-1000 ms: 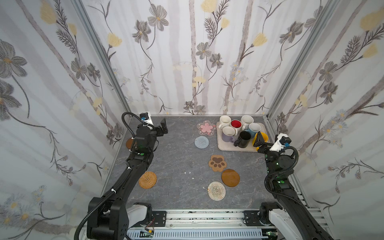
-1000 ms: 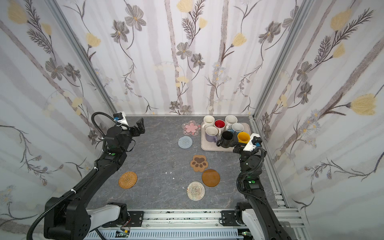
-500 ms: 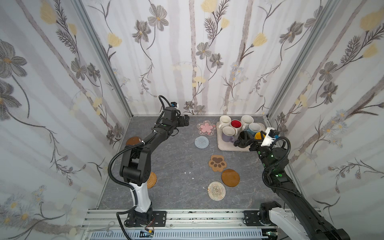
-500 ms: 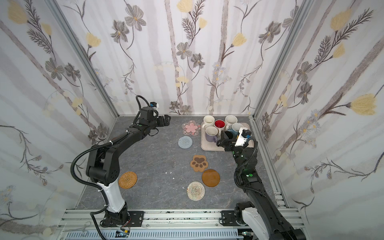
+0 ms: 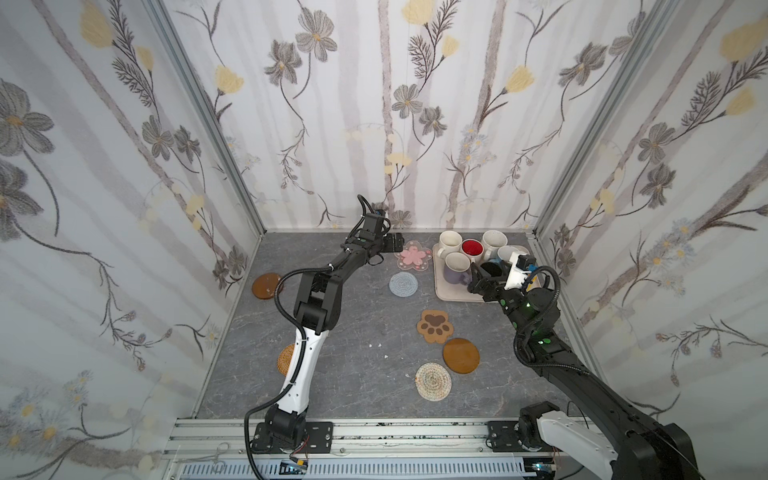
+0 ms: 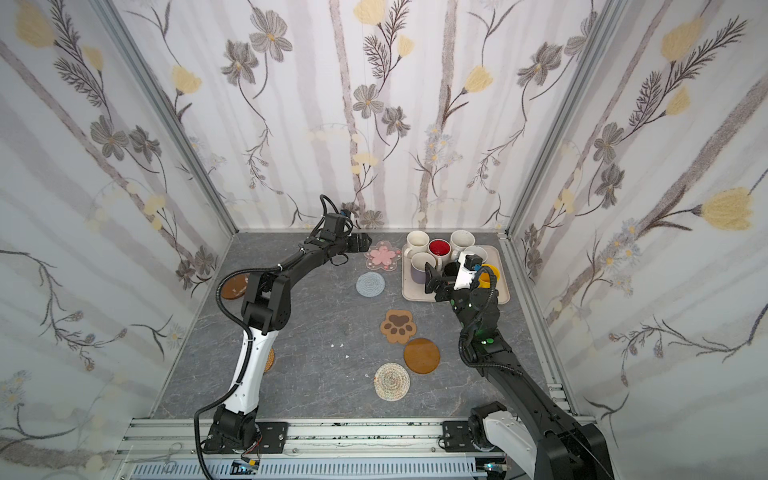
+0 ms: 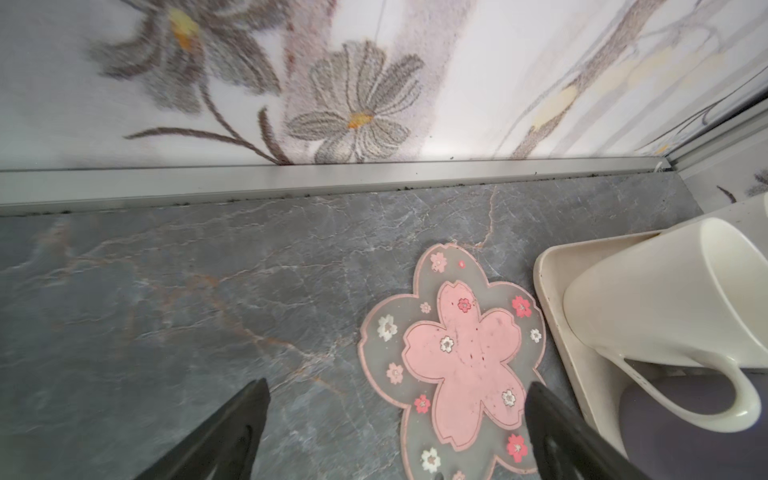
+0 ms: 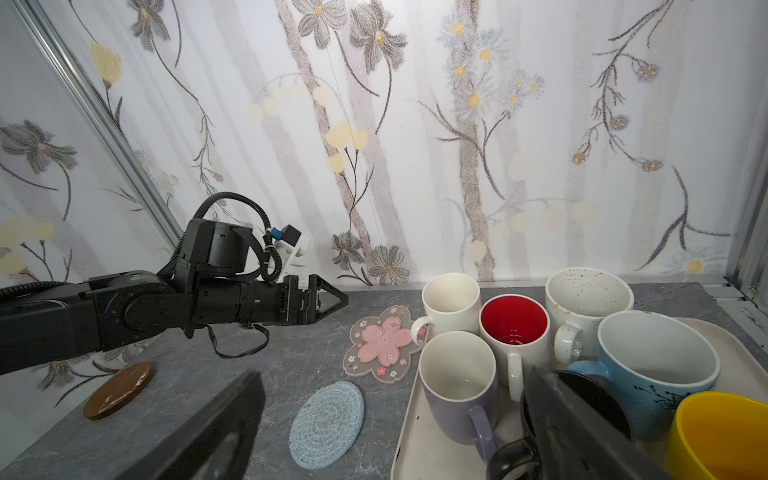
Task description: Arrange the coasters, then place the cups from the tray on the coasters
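The beige tray (image 5: 448,291) sits at the back right with several cups on it: two cream (image 5: 450,241), one red inside (image 5: 472,248), light blue (image 8: 658,370), lavender (image 5: 457,268), black (image 8: 594,401) and yellow (image 8: 725,436). My left gripper (image 5: 398,241) is open and low beside the pink flower coaster (image 7: 457,357), its right finger over the coaster's edge. My right gripper (image 8: 397,376) is open at the tray's front, with the lavender cup ahead between its fingers. Grey-blue (image 5: 403,284), paw (image 5: 434,326), brown (image 5: 461,355) and pale woven (image 5: 433,381) coasters lie mid-table.
A second brown disc (image 5: 266,285) lies by the left wall. The orange rattan coaster (image 5: 286,360) is partly behind my left arm. The back wall's metal rail (image 7: 332,178) runs close behind the flower coaster. Patterned walls close in three sides.
My left arm has swung from the left wall out to the back, beside the pink flower coaster. My right gripper has moved left and forward over the tray's front. Both stayed open.
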